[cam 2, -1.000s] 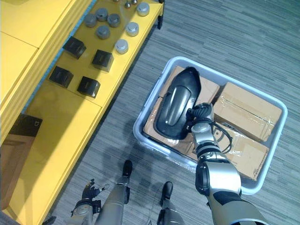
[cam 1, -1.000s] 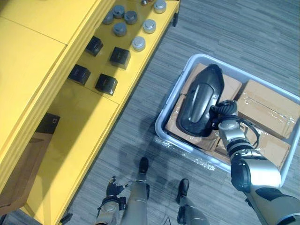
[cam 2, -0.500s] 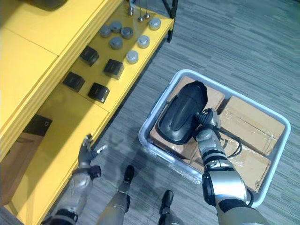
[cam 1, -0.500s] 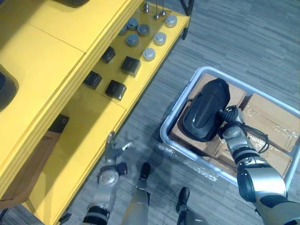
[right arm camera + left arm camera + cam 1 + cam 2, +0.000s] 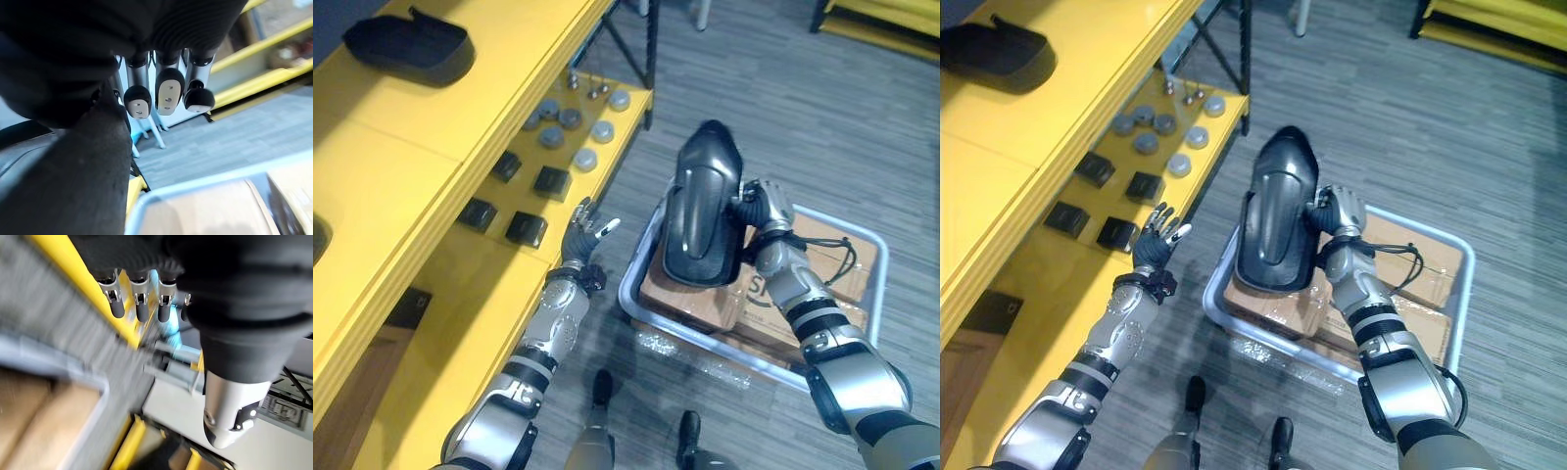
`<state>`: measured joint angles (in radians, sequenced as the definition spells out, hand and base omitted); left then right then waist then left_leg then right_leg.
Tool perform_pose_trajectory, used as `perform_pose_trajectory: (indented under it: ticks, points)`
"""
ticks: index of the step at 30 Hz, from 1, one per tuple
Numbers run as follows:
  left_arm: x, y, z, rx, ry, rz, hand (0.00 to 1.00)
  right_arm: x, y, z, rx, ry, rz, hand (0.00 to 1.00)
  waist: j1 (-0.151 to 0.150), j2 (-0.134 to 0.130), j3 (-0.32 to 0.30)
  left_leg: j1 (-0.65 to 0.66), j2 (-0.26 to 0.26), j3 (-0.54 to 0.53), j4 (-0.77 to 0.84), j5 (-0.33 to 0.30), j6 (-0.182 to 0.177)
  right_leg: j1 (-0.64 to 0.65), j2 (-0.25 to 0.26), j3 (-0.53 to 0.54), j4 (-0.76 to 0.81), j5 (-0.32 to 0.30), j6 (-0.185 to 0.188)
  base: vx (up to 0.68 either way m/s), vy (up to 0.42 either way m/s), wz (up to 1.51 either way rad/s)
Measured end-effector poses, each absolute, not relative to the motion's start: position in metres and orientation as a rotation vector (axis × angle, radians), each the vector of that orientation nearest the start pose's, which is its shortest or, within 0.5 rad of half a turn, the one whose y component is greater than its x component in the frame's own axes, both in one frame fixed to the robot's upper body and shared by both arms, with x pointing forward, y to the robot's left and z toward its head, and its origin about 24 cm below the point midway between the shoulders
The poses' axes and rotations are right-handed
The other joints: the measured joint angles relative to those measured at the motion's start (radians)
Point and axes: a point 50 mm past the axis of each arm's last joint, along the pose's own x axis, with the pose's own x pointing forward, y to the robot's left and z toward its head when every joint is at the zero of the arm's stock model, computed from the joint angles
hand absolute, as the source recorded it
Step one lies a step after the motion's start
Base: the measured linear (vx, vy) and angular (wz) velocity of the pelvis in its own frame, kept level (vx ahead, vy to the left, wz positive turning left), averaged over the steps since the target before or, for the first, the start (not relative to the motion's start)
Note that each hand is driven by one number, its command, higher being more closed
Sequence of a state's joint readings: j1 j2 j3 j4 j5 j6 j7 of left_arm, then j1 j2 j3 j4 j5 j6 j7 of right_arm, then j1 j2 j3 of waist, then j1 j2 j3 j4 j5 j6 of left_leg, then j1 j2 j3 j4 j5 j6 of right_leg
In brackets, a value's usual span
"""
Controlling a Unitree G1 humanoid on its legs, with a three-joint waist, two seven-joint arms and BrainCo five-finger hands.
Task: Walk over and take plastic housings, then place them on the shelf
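Plastic housing, black and glossy, sits in the right hand, raised over the left part of the grey bin, with its long axis pointing away from the robot and its narrow end farthest out; the hand's fingers curl in beside the housing's right edge and grip it, and the wrist view shows them bent inward with their dark tips turned toward the camera; under the housing the bin holds taped cardboard boxes packed side by side; the bin stands on the grey striped floor, just beside the yellow shelf; the left hand hovers between the shelf's lower deck and the bin's left rim, its fingers straight and spread, holding nothing and touching nothing; a second black housing lies on the shelf's top level, well apart from both hands; on the lower deck sit small black boxes and, farther along, a cluster of grey round caps.
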<state>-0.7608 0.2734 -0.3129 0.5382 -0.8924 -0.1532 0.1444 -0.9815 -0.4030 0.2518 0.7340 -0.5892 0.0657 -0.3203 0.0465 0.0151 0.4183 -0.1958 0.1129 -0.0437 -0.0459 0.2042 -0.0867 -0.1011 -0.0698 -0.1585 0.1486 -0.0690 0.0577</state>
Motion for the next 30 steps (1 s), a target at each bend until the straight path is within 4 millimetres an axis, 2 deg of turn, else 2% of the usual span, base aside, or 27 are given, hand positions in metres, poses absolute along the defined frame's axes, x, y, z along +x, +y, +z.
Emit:
perform_pose_trajectory:
  ticks: [3,6,11,16,18,19,22,26,30]
  points:
    - [0.378,0.113,0.141,-0.546,-0.085,-0.212,0.00,0.398,-0.152,0.203,-1.152,-0.427,-0.226,1.00,-0.018,-0.008,-0.038,0.021,0.005,0.015,-0.022,0.006,-0.002,0.006,0.003,0.011,-0.005,0.000,0.000,-0.02,-0.003,-0.13]
    - [0.377,0.106,0.134,-0.604,-0.030,-0.256,0.00,0.391,-0.139,0.185,-1.200,-0.451,-0.145,1.00,-0.031,-0.012,-0.081,0.042,0.009,0.017,-0.038,0.008,-0.003,0.024,0.006,0.011,-0.014,0.000,0.000,0.00,0.000,0.00]
    - [0.373,0.097,0.125,-0.562,0.020,-0.312,0.00,0.383,-0.130,0.162,-1.219,-0.439,-0.080,1.00,-0.032,-0.011,-0.132,0.050,0.009,0.016,-0.039,0.009,-0.004,0.036,0.008,0.009,-0.025,0.002,-0.002,0.00,0.000,0.00]
    - [0.372,0.099,0.115,-0.541,0.064,-0.307,0.00,0.373,-0.124,0.147,-1.229,-0.445,-0.026,1.00,-0.032,-0.010,-0.175,0.057,0.010,0.015,-0.040,0.009,-0.005,0.067,0.010,0.009,-0.075,0.025,-0.007,-0.01,0.007,0.00]
    - [0.371,0.096,0.113,-0.543,0.080,-0.317,0.00,0.365,-0.107,0.141,-1.239,-0.494,0.044,1.00,-0.035,-0.009,-0.190,0.062,0.010,0.018,-0.040,0.009,-0.005,0.076,0.011,0.009,-0.088,0.032,-0.008,-0.01,0.007,-0.02]
    - [0.370,0.098,0.110,-0.534,0.088,-0.311,1.00,0.362,-0.106,0.135,-1.235,-0.482,0.058,1.00,-0.035,-0.009,-0.192,0.073,0.010,0.017,-0.040,0.009,-0.005,0.095,0.012,0.008,-0.102,0.038,-0.008,0.00,0.000,0.00]
    - [0.368,0.099,0.103,-0.504,0.110,-0.317,1.00,0.357,-0.105,0.125,-1.232,-0.466,0.080,1.00,-0.031,-0.009,-0.205,0.076,0.010,0.015,-0.041,0.008,-0.006,0.107,0.014,0.008,-0.121,0.047,-0.008,-0.01,0.004,0.00]
    - [0.363,0.107,0.091,-0.436,0.155,-0.311,1.00,0.347,-0.102,0.124,-1.225,-0.502,0.103,1.00,-0.033,-0.009,-0.222,0.077,0.010,0.018,-0.041,0.007,-0.006,0.123,0.016,0.008,-0.156,0.067,-0.008,-0.01,0.011,-0.02]
    - [0.354,0.115,0.069,-0.355,0.220,-0.304,1.00,0.338,-0.096,0.112,-1.224,-0.499,0.150,1.00,-0.033,-0.006,-0.257,0.080,0.009,0.015,-0.040,0.007,-0.006,0.138,0.018,0.007,-0.177,0.076,-0.007,0.02,0.010,0.03]
